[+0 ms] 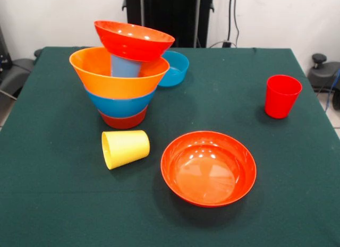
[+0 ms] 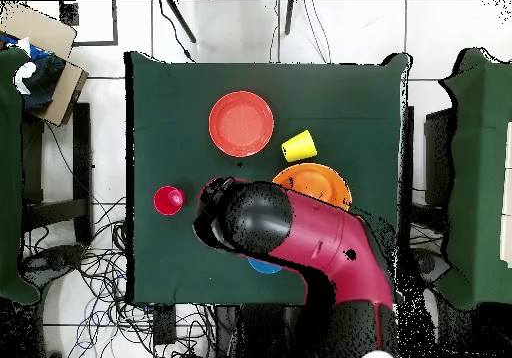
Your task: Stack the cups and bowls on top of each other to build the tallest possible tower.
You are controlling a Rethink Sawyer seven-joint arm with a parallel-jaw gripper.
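Observation:
The tower (image 1: 121, 82) stands at the left. From the bottom it is a small red-orange bowl (image 1: 123, 120), a blue bowl (image 1: 121, 105) and the huge orange bowl (image 1: 114, 74). A light blue cup (image 1: 126, 66) sits inside the orange bowl, and a red-orange bowl (image 1: 134, 40) rests tilted on top. A yellow cup (image 1: 125, 148) lies on its side in front of the tower. A wide red-orange bowl (image 1: 208, 167) sits near the front, and a red cup (image 1: 281, 95) stands upright at the right. A small blue bowl (image 1: 176, 68) sits behind the tower. Only the overhead view shows my gripper (image 2: 212, 196), held high between the red cup (image 2: 168, 200) and the orange bowl (image 2: 322, 180).
The dark green table (image 1: 64, 204) carries everything. From above, my red arm (image 2: 320, 244) covers part of the tower and most of the small blue bowl (image 2: 265, 266). Cables and furniture surround the table on the floor.

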